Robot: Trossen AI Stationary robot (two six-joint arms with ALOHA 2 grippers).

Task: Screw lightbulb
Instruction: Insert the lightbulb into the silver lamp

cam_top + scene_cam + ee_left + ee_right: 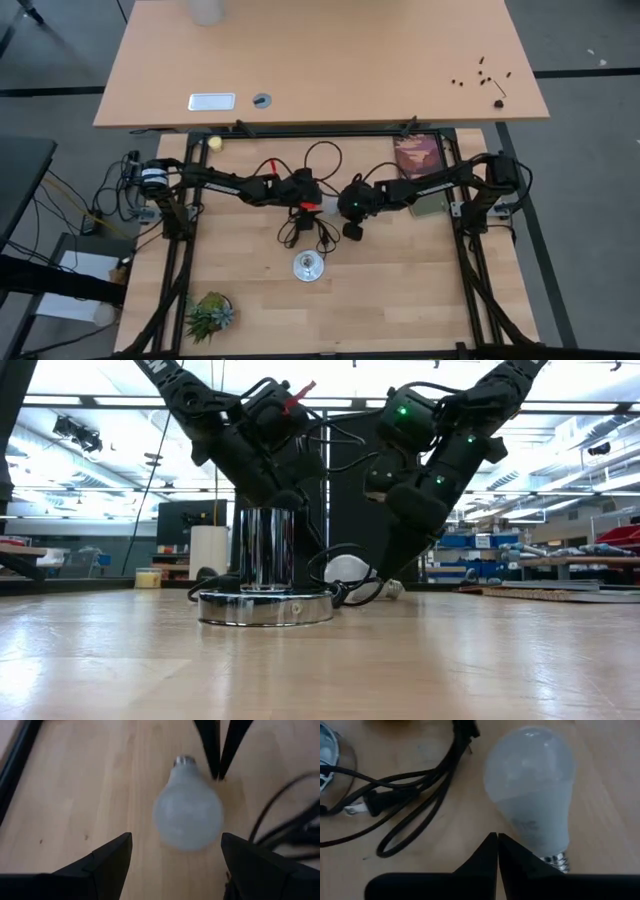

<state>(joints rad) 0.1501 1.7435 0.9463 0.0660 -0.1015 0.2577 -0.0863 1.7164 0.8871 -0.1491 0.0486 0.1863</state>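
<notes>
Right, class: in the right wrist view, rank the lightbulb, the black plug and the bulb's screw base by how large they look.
1. lightbulb, largest by far.
2. black plug on its cord.
3. screw base: looks smallest, but the right gripper, shut, hides part of it, so this place is unsure.

Frosted matt lightbulb (532,795), seemingly glass, on smooth wooden table (610,795)

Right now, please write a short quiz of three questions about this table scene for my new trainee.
1. True or false: the lightbulb lies on its side on the table.
2. Which gripper has open fingers? A) left gripper B) right gripper
3. Fill in: the bulb's metal base points toward the ____ gripper's fingertips.

Key: 1 true; 2 A; 3 right.
</notes>
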